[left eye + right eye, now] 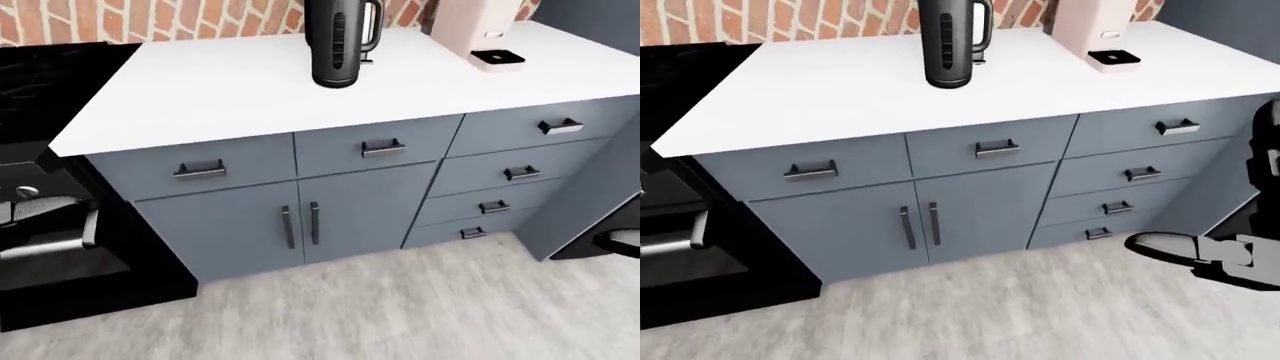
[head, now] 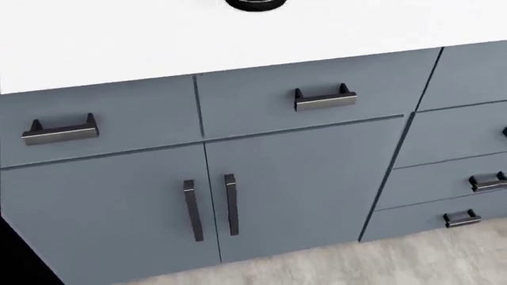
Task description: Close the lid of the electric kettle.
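The black electric kettle (image 1: 340, 41) stands on the white counter (image 1: 230, 94) by the brick wall, handle to the right. Its top is cut off by the upper edge of both eye views, so the lid is hidden. In the head view only the kettle's base (image 2: 255, 3) shows at the top edge. My right hand (image 1: 1170, 246) hangs low at the right of the right-eye view, over the floor and far below the kettle, fingers stretched out and holding nothing. A pale grey shape (image 1: 45, 208) at the left edge of the left-eye view may be my left hand.
A pink-white appliance (image 1: 480, 34) stands on the counter right of the kettle. Below are grey-blue drawers and double doors (image 2: 206, 208) with dark handles. A black stove (image 1: 50, 150) stands at the left, and a tall dark grey panel (image 1: 600, 172) at the right.
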You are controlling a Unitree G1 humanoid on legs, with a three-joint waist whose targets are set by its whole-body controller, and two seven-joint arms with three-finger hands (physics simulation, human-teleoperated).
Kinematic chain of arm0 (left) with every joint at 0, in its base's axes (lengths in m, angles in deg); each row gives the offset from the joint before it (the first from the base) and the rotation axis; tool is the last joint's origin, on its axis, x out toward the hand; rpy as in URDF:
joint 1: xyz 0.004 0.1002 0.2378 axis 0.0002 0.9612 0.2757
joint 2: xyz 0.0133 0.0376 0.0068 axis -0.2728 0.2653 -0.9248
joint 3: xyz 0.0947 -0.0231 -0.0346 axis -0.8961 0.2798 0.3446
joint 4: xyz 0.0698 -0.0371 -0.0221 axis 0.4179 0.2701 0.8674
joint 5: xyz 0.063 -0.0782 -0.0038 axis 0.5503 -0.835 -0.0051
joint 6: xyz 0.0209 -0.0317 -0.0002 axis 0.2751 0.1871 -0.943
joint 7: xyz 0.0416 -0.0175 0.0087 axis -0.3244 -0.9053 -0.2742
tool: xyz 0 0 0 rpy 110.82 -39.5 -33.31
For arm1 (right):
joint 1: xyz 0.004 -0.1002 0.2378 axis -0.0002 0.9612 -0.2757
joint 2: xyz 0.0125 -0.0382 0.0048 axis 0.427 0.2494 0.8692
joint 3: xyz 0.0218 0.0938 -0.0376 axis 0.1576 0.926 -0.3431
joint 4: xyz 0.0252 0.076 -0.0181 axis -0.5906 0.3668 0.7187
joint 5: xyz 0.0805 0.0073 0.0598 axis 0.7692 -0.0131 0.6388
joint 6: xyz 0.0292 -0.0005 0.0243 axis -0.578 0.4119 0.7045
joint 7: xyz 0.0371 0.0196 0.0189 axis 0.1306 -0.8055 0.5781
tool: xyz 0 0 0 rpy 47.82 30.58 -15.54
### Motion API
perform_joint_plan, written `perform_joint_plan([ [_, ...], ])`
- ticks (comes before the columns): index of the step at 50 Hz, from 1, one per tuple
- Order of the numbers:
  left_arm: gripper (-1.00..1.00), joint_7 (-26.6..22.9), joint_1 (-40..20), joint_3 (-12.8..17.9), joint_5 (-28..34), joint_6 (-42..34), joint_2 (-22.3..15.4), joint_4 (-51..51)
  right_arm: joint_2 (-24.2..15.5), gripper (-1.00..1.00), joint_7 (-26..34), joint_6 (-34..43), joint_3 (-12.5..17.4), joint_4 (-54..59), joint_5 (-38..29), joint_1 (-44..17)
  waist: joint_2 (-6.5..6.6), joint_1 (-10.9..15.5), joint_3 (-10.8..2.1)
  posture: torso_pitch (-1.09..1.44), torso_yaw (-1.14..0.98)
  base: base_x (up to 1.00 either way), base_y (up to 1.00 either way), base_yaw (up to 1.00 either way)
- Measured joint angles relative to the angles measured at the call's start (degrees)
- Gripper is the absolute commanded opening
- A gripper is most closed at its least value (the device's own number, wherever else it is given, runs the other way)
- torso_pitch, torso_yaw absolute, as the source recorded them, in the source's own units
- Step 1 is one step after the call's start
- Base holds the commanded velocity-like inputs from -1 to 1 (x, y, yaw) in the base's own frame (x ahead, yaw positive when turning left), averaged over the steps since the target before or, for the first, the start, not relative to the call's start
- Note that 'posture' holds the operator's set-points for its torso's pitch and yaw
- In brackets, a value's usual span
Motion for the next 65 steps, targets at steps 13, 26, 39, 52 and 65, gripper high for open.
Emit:
perform_joint_plan([
  [13, 1.00, 1.04, 0.62, 1.07, 0.02, -0.70, -0.04, 1.36, -0.19, 1.00, 0.39, 0.28, -0.91, -1.24, 1.12, -0.35, 5.64, 0.24, 0.56, 0.00, 0.00, 0.39, 0.00, 0.00],
  [26, 1.00, 0.15, -0.01, 0.19, 0.82, -0.15, 0.40, 0.89, 0.00, 1.00, -0.33, -0.33, -0.12, -0.61, 0.83, -0.73, 0.63, 0.71, 0.32, 0.00, 0.00, 0.35, 0.00, 0.00],
  [39, 1.00, 0.12, -0.02, 0.08, 0.91, 0.46, 0.32, 0.96, 0.75, 1.00, -0.03, -0.20, -0.69, -0.96, 0.27, -0.75, 4.71, -0.18, 0.08, 0.00, 0.00, 0.25, 0.00, 0.00],
  [52, 1.00, -0.88, -0.26, -0.13, 3.07, 0.75, 1.23, 0.81, 0.28, 1.00, -0.24, -0.88, 0.19, -1.09, 0.67, -1.10, 0.64, 0.65, -1.13, 0.00, 0.00, 0.17, 0.00, 0.00],
  [65, 1.00, -0.38, -0.41, -0.09, 2.22, -0.34, 0.72, 0.52, 0.58, 1.00, 0.42, -0.87, -0.12, -0.97, 0.24, -0.56, 2.30, -0.62, 0.56, 0.00, 0.00, 0.00, 0.00, 0.00],
])
